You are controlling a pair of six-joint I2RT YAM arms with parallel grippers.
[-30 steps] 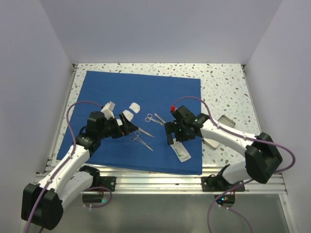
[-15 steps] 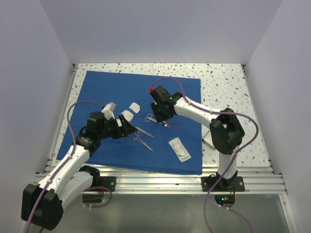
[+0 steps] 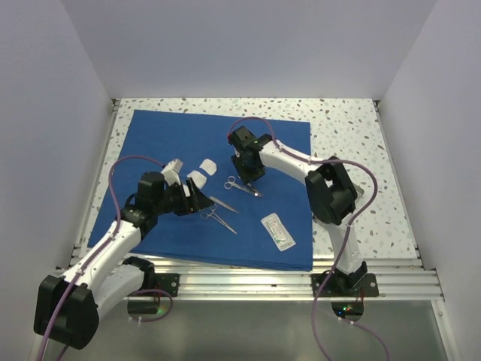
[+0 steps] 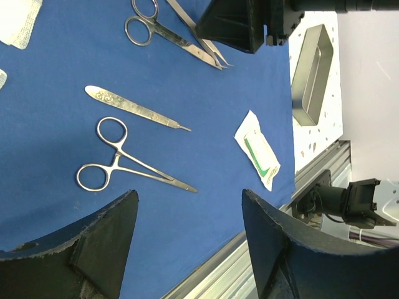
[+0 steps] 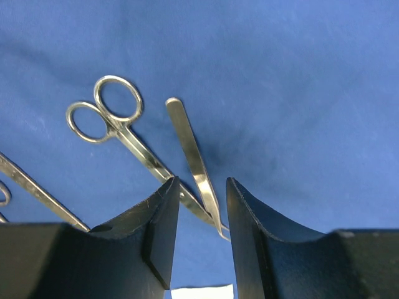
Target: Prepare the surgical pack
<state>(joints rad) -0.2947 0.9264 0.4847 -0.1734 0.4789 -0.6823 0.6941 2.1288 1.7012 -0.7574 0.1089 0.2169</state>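
Note:
The royal-blue drape [image 3: 173, 135] covers the table's left and middle. On it lie gauze squares [image 3: 208, 165], scissors [image 3: 235, 183] beside tweezers [image 5: 193, 156], a flat steel handle [image 4: 134, 109], ring-handled forceps [image 4: 118, 165] and a clear packet [image 3: 278, 232]. The silver tray [image 4: 312, 71] stands off the drape at the right. My right gripper [image 5: 201, 180] hangs low over the drape, open, its fingers straddling the crossed tips of the tweezers and scissors [image 5: 118, 121] with gaps on both sides. My left gripper [image 4: 189, 194] is open and empty, just left of the forceps.
Speckled tabletop [image 3: 342, 128] shows right of and behind the drape. An aluminium rail [image 3: 248, 280] runs along the near edge, close to the drape's front hem. White walls enclose the left, back and right. The right arm [image 3: 301, 162] arches over the drape's right part.
My right arm swung from over the packet to the scissors and tweezers at the drape's middle, and its jaws narrowed. The left gripper stayed put, closing slightly.

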